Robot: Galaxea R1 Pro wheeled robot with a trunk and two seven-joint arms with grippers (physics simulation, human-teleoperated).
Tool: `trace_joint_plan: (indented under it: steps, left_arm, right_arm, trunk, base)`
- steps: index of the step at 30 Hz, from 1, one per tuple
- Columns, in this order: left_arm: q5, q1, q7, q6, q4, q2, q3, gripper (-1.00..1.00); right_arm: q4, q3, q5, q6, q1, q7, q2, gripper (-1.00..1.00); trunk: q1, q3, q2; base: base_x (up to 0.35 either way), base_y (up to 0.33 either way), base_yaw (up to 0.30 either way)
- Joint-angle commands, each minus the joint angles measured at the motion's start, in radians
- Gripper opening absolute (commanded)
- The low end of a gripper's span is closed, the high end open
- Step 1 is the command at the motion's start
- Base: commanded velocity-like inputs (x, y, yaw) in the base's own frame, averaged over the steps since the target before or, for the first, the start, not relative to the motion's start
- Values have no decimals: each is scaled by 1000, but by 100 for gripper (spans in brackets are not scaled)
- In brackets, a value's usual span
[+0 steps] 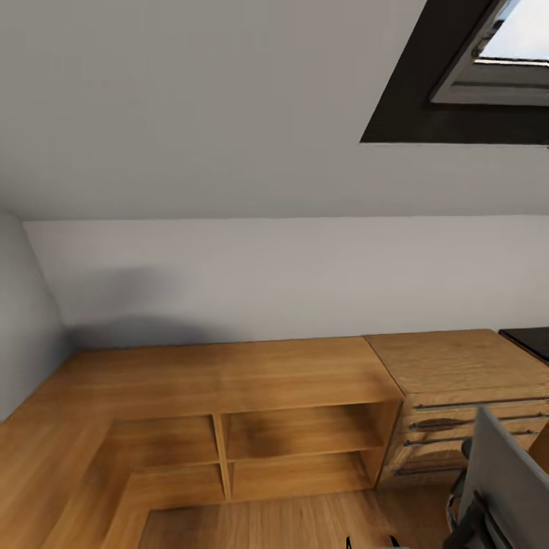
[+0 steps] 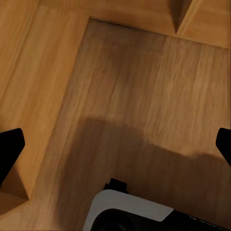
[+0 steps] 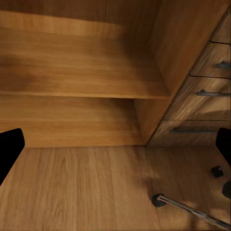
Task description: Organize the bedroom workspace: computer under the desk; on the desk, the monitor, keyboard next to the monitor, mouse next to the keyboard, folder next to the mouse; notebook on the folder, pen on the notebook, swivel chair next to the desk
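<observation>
- Head camera faces a corner of the room: plain grey wall, sloped ceiling, and a dark-framed skylight up at the right.
- Below the wall runs a low wooden shelf unit with four open compartments, all bare.
- To its right stands a wooden drawer chest with dark bar handles, touching the shelf unit's side.
- At the far right edge, just past the chest, a sliver of black top: the desk.
- The swivel chair pokes in at the lower right, grey back toward us, standing in front of the drawer chest.
- Right wrist camera picks up a chrome chair leg with a black castor on the wooden floor, near the chest's lowest drawer.
- Left gripper: black fingertips at opposite edges of the frame, spread wide, nothing between them, over bare floor.
- Right gripper: same story, fingers wide apart, holding nothing, pointed at the shelf's lower compartments.
</observation>
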State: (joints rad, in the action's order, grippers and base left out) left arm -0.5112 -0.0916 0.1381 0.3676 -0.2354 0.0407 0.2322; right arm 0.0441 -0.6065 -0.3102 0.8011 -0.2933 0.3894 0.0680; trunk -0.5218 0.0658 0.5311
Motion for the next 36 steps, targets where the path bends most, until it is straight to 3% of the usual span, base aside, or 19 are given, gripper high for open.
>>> trace_joint_plan:
  steps: [1,21,26,36]
  left_arm:
    - [-3,0,8,2,-1,1,9,100]
    - [-2,0,8,-4,2,2,7,100]
    - [-2,0,8,2,53,1,7,100]
    - [4,0,8,4,59,-4,13,100]
  right_arm:
    - [-1,-9,-4,1,-1,6,1,100]
    - [-1,-9,-4,3,-1,3,1,100]
    - [-22,-7,-2,4,-1,3,39,100]
    - [-36,-7,0,6,-1,3,45,100]
  trunk:
    - [-1,2,2]
    - [-1,2,2]
    - [-1,2,2]
    - [-1,2,2]
  base:
    - [251,178,-287]
    - [41,88,-298]
    - [1,4,-300]
    - [-67,68,-300]
